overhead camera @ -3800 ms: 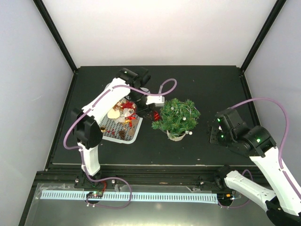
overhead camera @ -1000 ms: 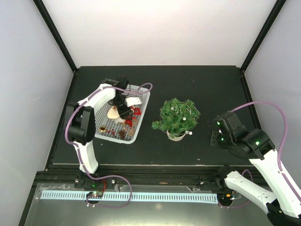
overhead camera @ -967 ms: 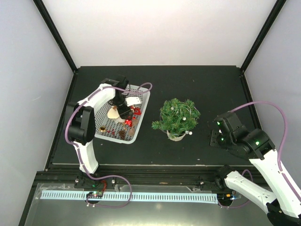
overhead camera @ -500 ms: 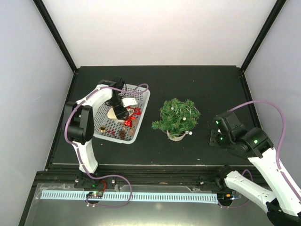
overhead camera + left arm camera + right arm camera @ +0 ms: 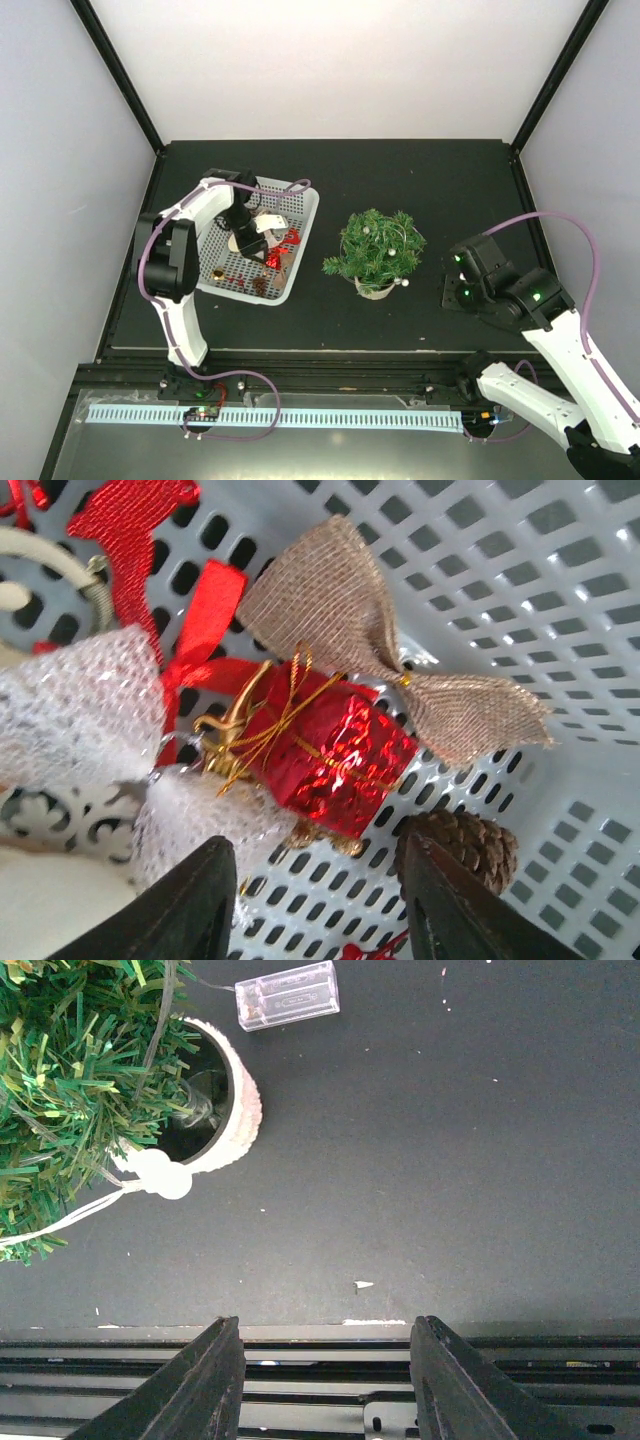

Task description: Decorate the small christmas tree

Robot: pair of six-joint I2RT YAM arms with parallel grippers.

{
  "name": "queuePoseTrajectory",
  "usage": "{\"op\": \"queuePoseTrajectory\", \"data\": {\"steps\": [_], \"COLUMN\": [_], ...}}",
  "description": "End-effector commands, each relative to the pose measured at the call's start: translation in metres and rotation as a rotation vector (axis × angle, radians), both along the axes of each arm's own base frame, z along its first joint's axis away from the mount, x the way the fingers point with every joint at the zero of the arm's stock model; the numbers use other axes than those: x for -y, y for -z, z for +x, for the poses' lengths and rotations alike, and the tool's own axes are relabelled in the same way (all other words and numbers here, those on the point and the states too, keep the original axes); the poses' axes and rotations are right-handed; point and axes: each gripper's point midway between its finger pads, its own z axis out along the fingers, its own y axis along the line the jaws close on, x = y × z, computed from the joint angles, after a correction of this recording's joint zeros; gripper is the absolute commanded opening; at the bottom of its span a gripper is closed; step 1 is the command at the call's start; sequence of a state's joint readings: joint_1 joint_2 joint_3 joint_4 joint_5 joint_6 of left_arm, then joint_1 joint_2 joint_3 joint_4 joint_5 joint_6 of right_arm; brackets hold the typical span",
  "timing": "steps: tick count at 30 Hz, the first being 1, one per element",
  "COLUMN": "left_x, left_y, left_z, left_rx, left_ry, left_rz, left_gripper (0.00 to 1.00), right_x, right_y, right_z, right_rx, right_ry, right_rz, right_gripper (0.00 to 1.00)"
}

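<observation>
Near the middle of the overhead view, the small christmas tree stands upright in its whitish pot on the black table. It is just right of the white mesh basket and not touching it. The left gripper reaches down into the basket, its fingers apart with nothing between them. They hover just above a shiny red gift box tied with gold cord. A burlap bow lies at the box's upper right, a pine cone at its lower right and a white lace bow to its left. At the right of the overhead view, the right gripper hangs over bare table near the tree, its fingers also apart and empty. A clear battery box lies beside the pot.
</observation>
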State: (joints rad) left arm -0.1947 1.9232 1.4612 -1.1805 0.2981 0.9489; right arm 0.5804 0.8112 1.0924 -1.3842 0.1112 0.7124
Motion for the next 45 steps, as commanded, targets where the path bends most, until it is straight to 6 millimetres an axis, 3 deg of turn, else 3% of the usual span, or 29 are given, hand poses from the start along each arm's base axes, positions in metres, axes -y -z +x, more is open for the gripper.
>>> {"op": "queuePoseTrajectory", "data": {"steps": [1,5,10,19,29,38,45], "left_x": [0.015,0.024,0.022,0.019,0.022,0.074,0.115], "left_y": [-0.004,-0.002,0.009,0.004,-0.058,-0.157,-0.182], "left_z": [-0.005,-0.003,-0.001,-0.002,0.013,0.01,-0.018], "left_rx": [-0.081,-0.119,-0.131,-0.141,-0.064,-0.026,-0.047], "left_ry": [0.009,-0.009,-0.021,-0.017,-0.037,-0.052,0.029], "left_rz": [-0.094,-0.136,-0.123,-0.112,-0.185,-0.491,-0.563], "left_gripper": [0.45,0.36,0.33,0.03,0.02,0.05,0.06], "right_x": [-0.001,-0.002,-0.001,0.001,-0.002,-0.006,-0.007], "right_y": [0.0,-0.001,-0.001,0.002,0.002,0.005,0.002], "right_z": [0.004,0.005,0.005,0.004,0.007,0.01,0.011], "right_rx": [0.012,0.012,0.013,0.013,0.014,0.007,0.005], "right_ry": [-0.003,-0.005,-0.002,0.005,-0.004,-0.018,-0.019], "right_rz": [0.001,-0.003,-0.004,-0.005,-0.007,0.0,-0.002], "right_gripper": [0.48,0.48,0.48,0.48,0.48,0.48,0.48]}}
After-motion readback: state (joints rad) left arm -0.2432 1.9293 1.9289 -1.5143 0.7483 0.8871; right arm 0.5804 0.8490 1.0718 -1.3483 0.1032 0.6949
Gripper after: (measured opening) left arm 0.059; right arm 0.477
